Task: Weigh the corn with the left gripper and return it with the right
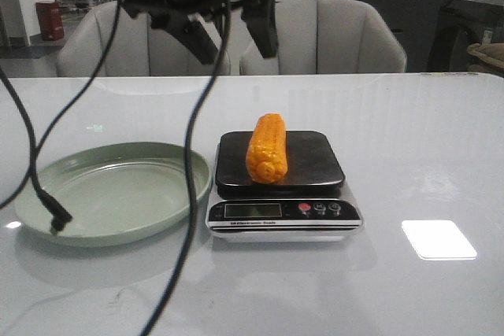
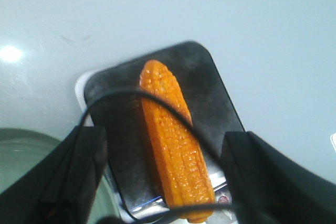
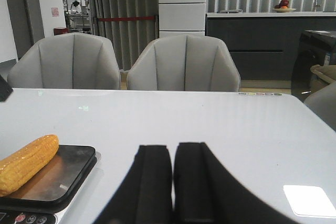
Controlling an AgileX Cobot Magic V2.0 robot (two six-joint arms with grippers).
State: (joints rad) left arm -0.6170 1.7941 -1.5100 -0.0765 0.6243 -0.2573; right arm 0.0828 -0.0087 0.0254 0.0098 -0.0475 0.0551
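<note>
The orange-yellow corn (image 1: 267,148) lies lengthwise on the black platform of a kitchen scale (image 1: 315,164), with nothing holding it. My left gripper (image 1: 232,37) hangs open high above the scale. In the left wrist view its two dark fingers (image 2: 73,174) stand wide apart on either side of the corn (image 2: 176,148), well above it. My right gripper (image 3: 173,153) is partly open with nothing in it, low over the table to the right of the scale (image 3: 58,177). The corn (image 3: 26,163) shows at the edge of that view. The right gripper is outside the front view.
A pale green plate (image 1: 118,194) sits left of the scale, nothing lying in it. Black cables (image 1: 191,155) hang from the left arm, one across the plate's right rim, another ending over its left part (image 1: 57,218). Grey chairs (image 1: 323,33) stand behind the table.
</note>
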